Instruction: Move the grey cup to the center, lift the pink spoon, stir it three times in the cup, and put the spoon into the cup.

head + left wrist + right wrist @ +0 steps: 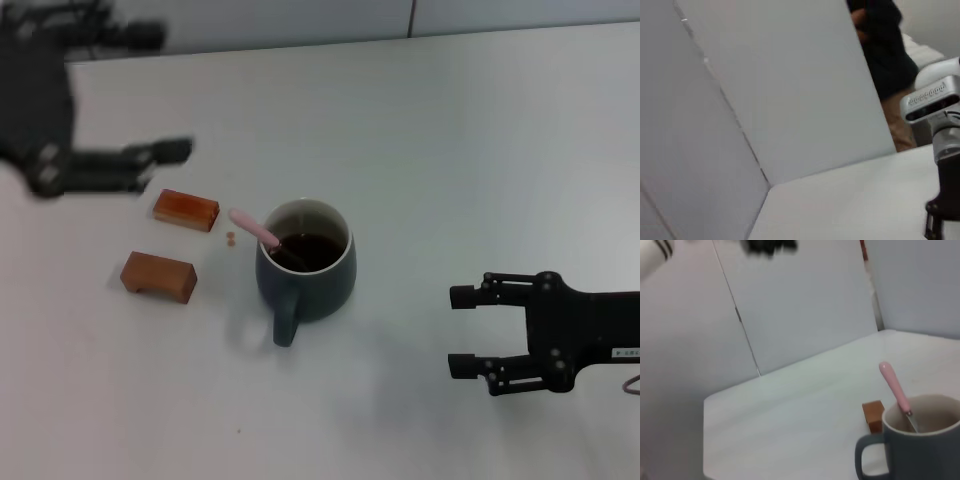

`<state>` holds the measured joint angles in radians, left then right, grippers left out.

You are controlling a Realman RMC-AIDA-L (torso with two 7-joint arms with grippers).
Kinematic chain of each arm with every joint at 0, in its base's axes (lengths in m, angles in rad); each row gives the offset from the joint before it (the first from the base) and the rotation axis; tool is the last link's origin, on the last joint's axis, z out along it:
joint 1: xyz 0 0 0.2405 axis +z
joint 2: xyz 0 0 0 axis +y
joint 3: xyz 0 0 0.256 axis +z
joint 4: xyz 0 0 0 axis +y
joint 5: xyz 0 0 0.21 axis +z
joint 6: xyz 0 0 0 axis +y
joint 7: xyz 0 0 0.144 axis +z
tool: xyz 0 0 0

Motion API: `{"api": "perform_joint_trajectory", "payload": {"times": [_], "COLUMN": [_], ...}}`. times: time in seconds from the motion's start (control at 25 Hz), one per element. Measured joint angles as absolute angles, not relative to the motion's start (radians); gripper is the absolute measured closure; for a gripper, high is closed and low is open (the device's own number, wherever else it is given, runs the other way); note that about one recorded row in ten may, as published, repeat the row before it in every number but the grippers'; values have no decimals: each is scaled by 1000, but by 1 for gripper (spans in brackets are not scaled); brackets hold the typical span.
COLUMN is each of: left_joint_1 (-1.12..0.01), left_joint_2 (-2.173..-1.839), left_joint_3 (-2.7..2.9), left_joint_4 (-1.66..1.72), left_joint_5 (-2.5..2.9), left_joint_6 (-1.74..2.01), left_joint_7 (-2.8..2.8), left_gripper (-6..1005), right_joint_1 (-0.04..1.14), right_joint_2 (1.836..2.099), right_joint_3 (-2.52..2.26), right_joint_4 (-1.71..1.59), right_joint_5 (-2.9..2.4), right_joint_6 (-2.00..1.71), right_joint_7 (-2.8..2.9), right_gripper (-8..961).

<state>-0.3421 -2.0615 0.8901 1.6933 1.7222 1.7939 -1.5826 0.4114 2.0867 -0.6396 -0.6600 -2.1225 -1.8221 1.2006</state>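
The grey cup (305, 270) stands upright near the middle of the white table, its handle toward me and dark liquid inside. The pink spoon (254, 229) rests in the cup with its bowl in the liquid and its pink handle leaning out over the far-left rim. In the right wrist view the cup (920, 447) and the spoon (894, 386) appear close by. My left gripper (160, 100) is raised at the far left, open and empty, well away from the cup. My right gripper (462, 331) hovers low to the right of the cup, open and empty.
Two brown rectangular blocks lie left of the cup, one (186, 209) farther off and one (158, 276) nearer; a block (873, 416) also shows behind the cup in the right wrist view. A small brown spot (230, 238) lies by the spoon handle. White walls back the table.
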Motion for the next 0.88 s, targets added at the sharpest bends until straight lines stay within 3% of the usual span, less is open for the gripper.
{"api": "perform_joint_trajectory", "payload": {"times": [0.04,0.16,0.44,0.88], "left_joint_1": [-239,-187,-175,-214], "left_joint_2": [-2062,-2062,-2069,-2066], "left_joint_3": [865,865,903,1030], "left_joint_4": [1588,1430,1011,727], "left_joint_5": [1672,1657,1695,1681], "left_joint_6": [1816,1831,1797,1657], "left_joint_7": [-1496,-1419,-1193,-1029], "left_gripper": [218,209,203,204], "right_joint_1": [407,405,415,422], "right_joint_2": [2086,2085,2087,2088], "right_joint_3": [-639,-640,-641,-641], "right_joint_4": [-664,-666,-669,-649], "right_joint_5": [-2104,-2093,-2082,-2077], "right_joint_6": [-1832,-1833,-1835,-1829], "right_joint_7": [1196,1193,1191,1164], "right_gripper": [143,143,143,142]}}
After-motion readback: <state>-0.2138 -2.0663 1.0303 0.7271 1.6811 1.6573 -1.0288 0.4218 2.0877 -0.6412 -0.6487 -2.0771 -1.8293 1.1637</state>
